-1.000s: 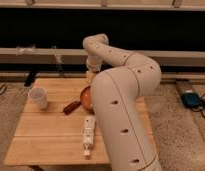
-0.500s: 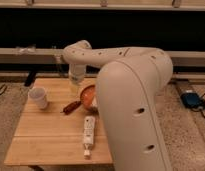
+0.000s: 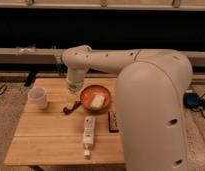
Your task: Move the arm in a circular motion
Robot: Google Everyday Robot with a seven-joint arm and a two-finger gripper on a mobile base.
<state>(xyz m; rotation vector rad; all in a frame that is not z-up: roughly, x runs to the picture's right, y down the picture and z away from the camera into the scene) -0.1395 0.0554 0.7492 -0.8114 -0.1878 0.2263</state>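
From the single camera view, the arm point(image 3: 146, 100) rose thick and white at the near right, reached left over the counter point(image 3: 41, 142) and bent down at the wrist. The gripper point(image 3: 72, 91) hung low just left of the orange bowl point(image 3: 86, 98); whether it stood open or shut I could not tell. A circle leaves no mark, so how much of the sweep was done could not be read. I judged it somewhere along the loop, with the rest of the round left to trace. I counted one arm, one gripper, one white cup point(image 3: 38, 97), one bowl holding one pale block point(image 3: 98, 101), one red item point(image 3: 71, 108), one long white object point(image 3: 89, 132) and one dark bar point(image 3: 113, 121).
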